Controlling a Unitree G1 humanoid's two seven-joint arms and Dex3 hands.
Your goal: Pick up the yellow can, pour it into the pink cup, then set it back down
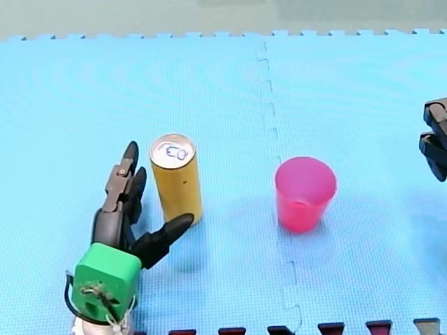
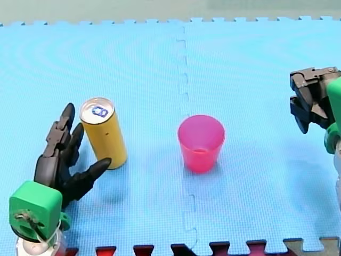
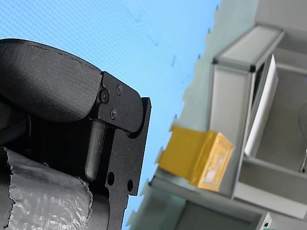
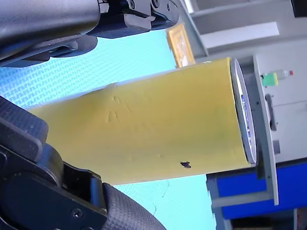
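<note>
The yellow can (image 1: 178,181) stands upright on a blue foam puzzle mat (image 1: 349,105), left of the mat's jagged seam (image 1: 269,105), and the pink cup (image 1: 304,195) stands well apart on the seam's right. The left hand (image 1: 129,223) brackets the can, fingers apart and unclosed, thumb tip at its foot. The right hand (image 2: 309,98) hovers at the mat's right edge; it is open. Grey-green floor (image 1: 209,14) lies beyond the mat.

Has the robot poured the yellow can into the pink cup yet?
Not yet. Nothing is done: the yellow can stands upright on the mat. The left hand is around it. Left: lift, pour into the pink cup, set down. The right hand is at the right edge.
</note>
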